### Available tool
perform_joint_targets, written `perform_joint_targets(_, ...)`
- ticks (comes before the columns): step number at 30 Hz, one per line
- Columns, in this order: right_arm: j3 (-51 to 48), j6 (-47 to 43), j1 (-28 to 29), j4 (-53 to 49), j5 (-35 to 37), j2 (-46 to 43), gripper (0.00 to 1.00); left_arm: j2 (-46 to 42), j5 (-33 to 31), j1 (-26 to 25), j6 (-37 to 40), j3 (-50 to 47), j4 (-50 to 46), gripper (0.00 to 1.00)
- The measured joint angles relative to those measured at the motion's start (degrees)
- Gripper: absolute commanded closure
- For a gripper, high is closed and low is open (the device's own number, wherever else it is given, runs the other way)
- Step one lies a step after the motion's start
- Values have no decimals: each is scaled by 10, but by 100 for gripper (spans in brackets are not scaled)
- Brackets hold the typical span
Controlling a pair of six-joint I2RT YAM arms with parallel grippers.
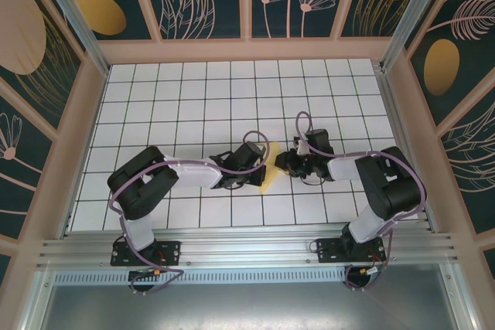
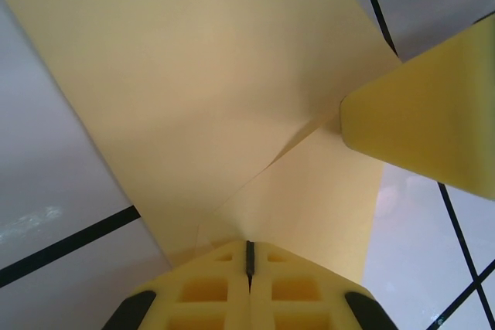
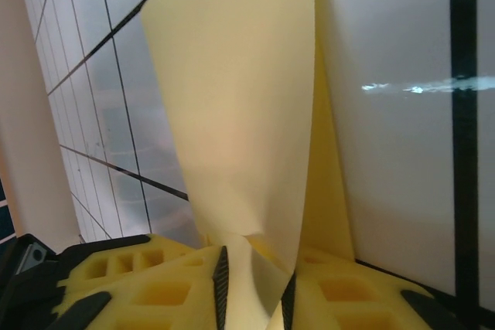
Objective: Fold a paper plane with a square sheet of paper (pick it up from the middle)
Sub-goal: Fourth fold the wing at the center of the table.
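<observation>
Left claw (image 2: 249,268) clenched on creased yellow paper sheet (image 2: 193,75), right claw (image 3: 254,287) still closing on it, over gridded worktop (image 1: 193,98).

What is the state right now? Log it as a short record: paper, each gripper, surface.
paper: sheet of paper, pale yellow, creased and partly folded, not yet a plane
position: between the two grippers, near the middle of the table
left: left gripper shut, the sheet apparently pinched at its tips
right: right gripper closing on a folded part of the sheet, which rises from between its pads
surface: white grid table
</observation>
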Motion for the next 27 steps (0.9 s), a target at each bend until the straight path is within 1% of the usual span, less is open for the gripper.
perform_joint_targets(2,0,-1,1,0,-2,3,87,-5,-2,0,0,-5,0,100)
perform_joint_targets(4,1,1,2,0,-3,3,90,-17,-5,0,-1,-13,0,92)
perform_joint_targets(7,0,9,9,0,3,-3,92,-48,-13,0,-9,-35,2,80)
perform_joint_targets(12,-5,46,51,0,46,-50,93,-139,-14,0,-33,-79,23,72)
perform_joint_targets(16,-15,98,99,-1,106,-92,93,-191,-17,-8,-45,-103,48,68)
perform_joint_targets(19,-24,142,132,-1,154,-119,93,-196,-28,-29,-46,-112,50,67)
perform_joint_targets(22,-47,186,149,-1,201,-148,93,-194,-42,-54,-48,-116,47,65)
perform_joint_targets(27,-94,246,155,-10,261,-199,92,-179,-51,-78,-54,-121,52,61)
